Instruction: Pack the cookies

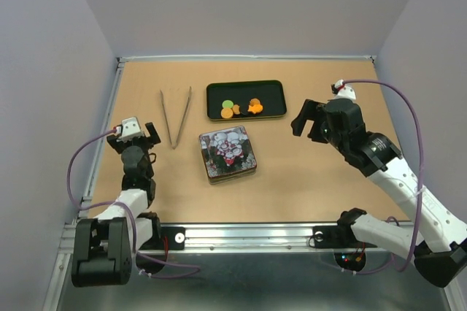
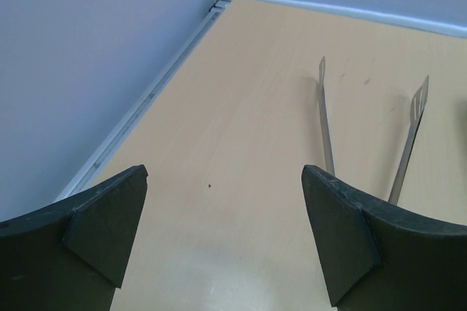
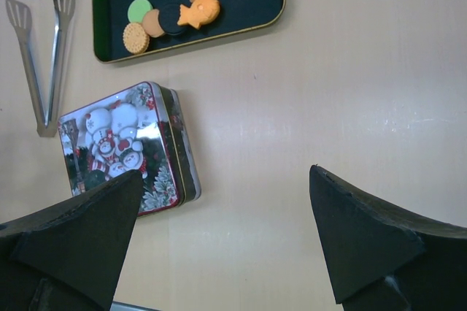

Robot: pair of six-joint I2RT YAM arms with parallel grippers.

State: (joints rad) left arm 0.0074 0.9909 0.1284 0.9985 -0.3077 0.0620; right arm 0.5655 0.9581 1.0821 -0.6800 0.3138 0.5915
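Note:
The cookies [image 1: 239, 108] lie in a black tray [image 1: 270, 90] at the table's back middle; in the right wrist view they [image 3: 171, 16] show as a green round, tan rounds, a dark one and an orange fish shape. A closed square tin [image 1: 228, 153] with a snowman lid sits in front of the tray and also shows in the right wrist view [image 3: 124, 147]. My left gripper [image 1: 149, 136] is open and empty at the left, beside the metal tongs [image 1: 176, 117]. My right gripper [image 1: 308, 123] is open and empty, held above the table right of the tray.
The tongs [image 2: 365, 132] lie right of my left gripper's fingers [image 2: 343, 234]. A raised rail [image 1: 109, 117] and grey wall bound the table's left side. A metal bar [image 1: 248, 235] runs along the near edge.

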